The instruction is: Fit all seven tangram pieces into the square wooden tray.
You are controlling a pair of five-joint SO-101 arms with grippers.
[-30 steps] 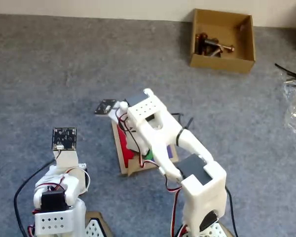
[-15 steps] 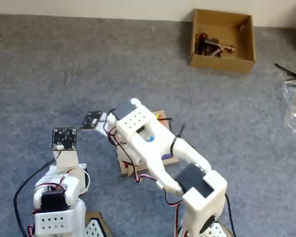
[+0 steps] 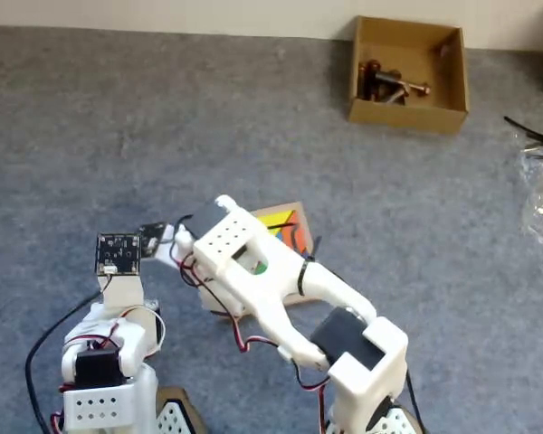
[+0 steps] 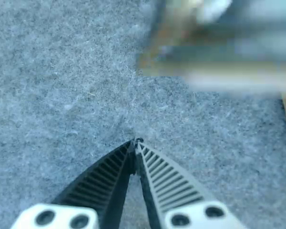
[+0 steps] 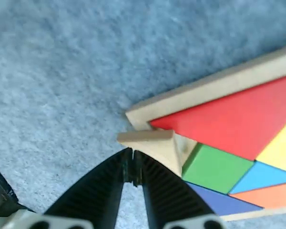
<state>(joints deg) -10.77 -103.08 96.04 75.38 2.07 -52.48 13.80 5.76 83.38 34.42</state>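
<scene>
While right fingers (image 5: 107, 188) meet beside the tray (image 5: 205, 86), left fingers (image 4: 107, 174) meet too — both empty.

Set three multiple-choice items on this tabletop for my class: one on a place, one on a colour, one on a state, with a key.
1. Where does the cardboard box stand?
A) at the far edge of the carpet, apart from the wooden tray
B) between the two arm bases
C) inside the tray

2. What colour is the large piece lying along the tray's rim?
A) black
B) red
C) white

3. How do the jaws of the left gripper stand?
A) wide open
B) shut on a piece
C) shut, with nothing between them

Key:
1 A: the high view shows the box at the far edge, well away from the tray.
2 B: the right wrist view shows it red against the rim.
3 C: the left wrist view shows the jaws meeting over bare carpet.
</scene>
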